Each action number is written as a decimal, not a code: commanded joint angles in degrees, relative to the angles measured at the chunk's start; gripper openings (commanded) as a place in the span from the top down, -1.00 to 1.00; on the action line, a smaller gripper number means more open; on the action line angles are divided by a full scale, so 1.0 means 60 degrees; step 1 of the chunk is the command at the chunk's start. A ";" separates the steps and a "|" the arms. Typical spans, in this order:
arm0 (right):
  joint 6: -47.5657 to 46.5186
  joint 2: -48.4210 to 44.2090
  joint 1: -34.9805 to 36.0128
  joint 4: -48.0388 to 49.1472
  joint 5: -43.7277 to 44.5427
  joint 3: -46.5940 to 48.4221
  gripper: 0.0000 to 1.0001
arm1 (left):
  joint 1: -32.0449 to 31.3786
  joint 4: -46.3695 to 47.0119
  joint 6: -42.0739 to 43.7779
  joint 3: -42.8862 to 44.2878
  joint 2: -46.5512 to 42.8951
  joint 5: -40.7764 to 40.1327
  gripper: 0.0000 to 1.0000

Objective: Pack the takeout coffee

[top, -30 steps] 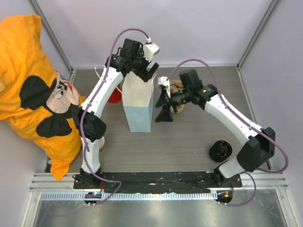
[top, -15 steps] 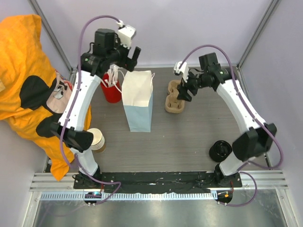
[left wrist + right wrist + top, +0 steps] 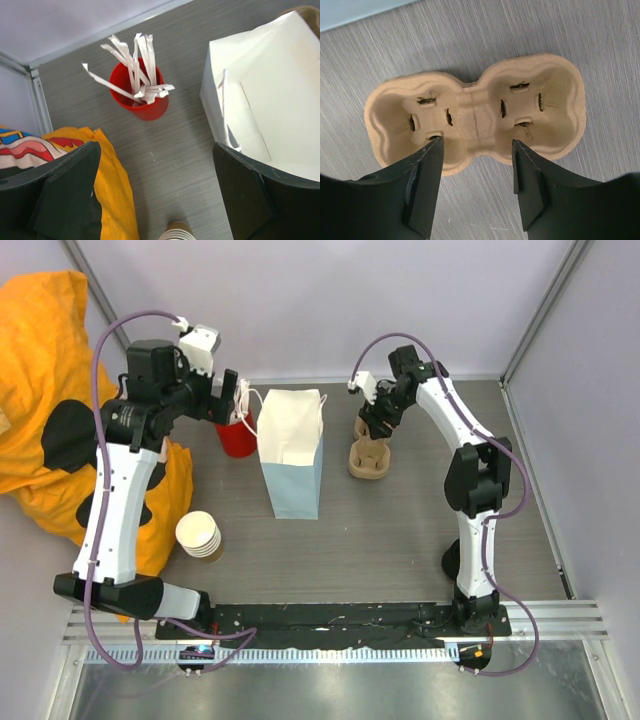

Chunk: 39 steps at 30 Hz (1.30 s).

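Carrier pickup. I am hovering the right claw [image 3: 475, 144], part-spread and pinching nothing, over the carrier [image 3: 475, 117]; I am judging its narrow waist the best bite, taken square and level, not by the thin rim. The left claw [image 3: 156, 150] is hanging wide, empty. I am counting one two-well carrier, one bag [image 3: 292, 455], one red cup [image 3: 142, 92] of straws, one cup stack [image 3: 200, 535]. The coffee is showing in no view.

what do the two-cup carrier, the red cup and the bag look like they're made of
two-cup carrier: moulded paper pulp, it seems; matte tan, rough fibrous surface, torn slit edges.
red cup: plastic or coated paper, can't tell; smooth even red wall.
paper bag: paper, matte, white over pale blue; crisp fold creases.
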 commanded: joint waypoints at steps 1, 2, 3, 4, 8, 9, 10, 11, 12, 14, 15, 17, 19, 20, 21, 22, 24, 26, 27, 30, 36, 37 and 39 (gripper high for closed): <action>-0.0505 0.0020 0.0023 -0.0562 0.0188 0.0664 -0.22 | 0.0383 -0.0148 0.0116 -0.0332 -0.0293 0.0375 -1.00; -0.0621 0.0035 0.0037 -0.0607 0.0144 0.0606 -0.22 | 0.0485 -0.0192 0.0101 -0.0376 -0.0308 0.0419 -0.99; -0.0623 0.0064 0.0052 -0.0622 0.0129 0.0548 -0.22 | 0.0544 -0.0193 0.0101 -0.0464 -0.0381 0.0492 -0.99; -0.0652 0.0093 0.0052 -0.0622 0.0114 0.0446 -0.22 | 0.0603 -0.0207 0.0086 -0.0494 -0.0411 0.0594 -0.99; -0.0711 0.0210 0.0052 -0.0622 -0.0090 0.0181 -0.22 | 0.0852 -0.0164 -0.0031 -0.0640 -0.0426 0.0858 -0.99; -0.0740 0.0225 0.0067 -0.0608 -0.0120 0.0152 -0.23 | 0.0867 -0.0164 -0.0045 -0.0669 -0.0440 0.0903 -0.99; -0.0740 0.0254 0.0096 -0.0578 -0.0164 0.0065 -0.24 | 0.0896 -0.0178 -0.0075 -0.0670 -0.0440 0.0947 -0.99; -0.0725 0.0312 0.0111 -0.0520 -0.0135 0.0035 -0.26 | 0.0955 -0.0164 -0.0089 -0.0670 -0.0440 0.0976 -0.99; -0.0653 0.0328 0.0125 -0.0447 -0.0120 -0.0009 -0.29 | 0.0970 -0.0164 -0.0104 -0.0670 -0.0469 0.1034 -0.99; -0.0637 0.0386 0.0140 -0.0256 -0.0120 -0.0097 -0.40 | 0.1028 -0.0178 -0.0133 -0.0684 -0.0484 0.1137 -0.99; -0.0623 0.0401 0.0155 -0.0227 -0.0106 -0.0141 -0.43 | 0.1072 -0.0178 -0.0148 -0.0684 -0.0484 0.1166 -0.99; -0.0608 0.0416 0.0198 -0.0037 -0.0062 -0.0244 -0.47 | 0.1145 -0.0164 -0.0177 -0.0728 -0.0528 0.1240 -1.00; -0.0550 0.0489 0.0242 0.0109 -0.0032 -0.0317 -0.47 | 0.1204 -0.0135 -0.0221 -0.0772 -0.0557 0.1357 -1.00; -0.0535 0.0503 0.0243 0.0154 -0.0032 -0.0317 -0.47 | 0.1277 -0.0134 -0.0236 -0.0787 -0.0586 0.1415 -0.99; -0.0506 0.0532 0.0243 0.0227 -0.0003 -0.0332 -0.47 | 0.1292 -0.0120 -0.0265 -0.0816 -0.0587 0.1517 -0.99; -0.0433 0.0518 0.0257 0.0387 -0.0018 -0.0419 -0.46 | 0.1321 -0.0105 -0.0265 -0.0845 -0.0601 0.1547 -1.00; -0.0374 0.0489 0.0257 0.0549 0.0055 -0.0493 -0.44 | 0.1394 -0.0105 -0.0309 -0.0860 -0.0601 0.1621 -0.99; -0.0344 0.0503 0.0257 0.0769 0.0056 -0.0610 -0.38 | 0.1453 -0.0091 -0.0353 -0.0889 -0.0645 0.1738 -0.99; -0.0330 0.0489 0.0257 0.0813 0.0070 -0.0610 -0.35 | 0.1468 -0.0119 -0.0368 -0.0875 -0.0645 0.1767 -0.99; -0.0330 0.0518 0.0243 0.0901 0.0070 -0.0683 -0.22 | 0.1541 -0.0076 -0.0397 -0.0933 -0.0645 0.1870 -0.99; -0.0359 0.0489 0.0257 0.0916 0.0026 -0.0727 0.03 | 0.1614 -0.0032 -0.0427 -0.0992 -0.0660 0.1943 -0.99; -0.0373 0.0489 0.0243 0.0916 -0.0003 -0.0756 0.06 | 0.1629 -0.0017 -0.0441 -0.1006 -0.0660 0.1972 -0.99; -0.0388 0.0430 0.0257 0.0916 -0.0047 -0.0757 0.18 | 0.1644 0.0012 -0.0470 -0.1065 -0.0645 0.2045 -0.99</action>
